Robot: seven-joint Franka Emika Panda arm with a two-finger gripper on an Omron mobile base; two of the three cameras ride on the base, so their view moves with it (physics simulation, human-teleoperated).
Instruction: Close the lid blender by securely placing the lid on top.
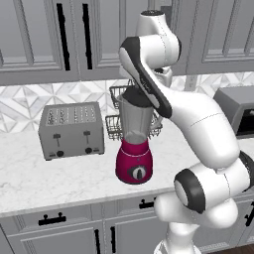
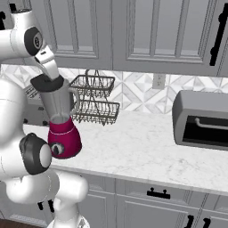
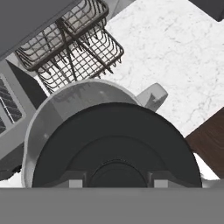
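Lid [image 3: 116, 144] is sitting pinched between the gripper [image 3: 116, 180] fingers, right over the blender [image 1: 134, 144] jar's mouth. Blender is standing on the marble counter [image 2: 147, 147], its jar looking empty.

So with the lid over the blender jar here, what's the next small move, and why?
Probably shift the lid a little toward the jar's far rim, then lower. In the hand view it sits off-centre over the blender mouth, with a crescent of rim showing. The gripper is shut on it.
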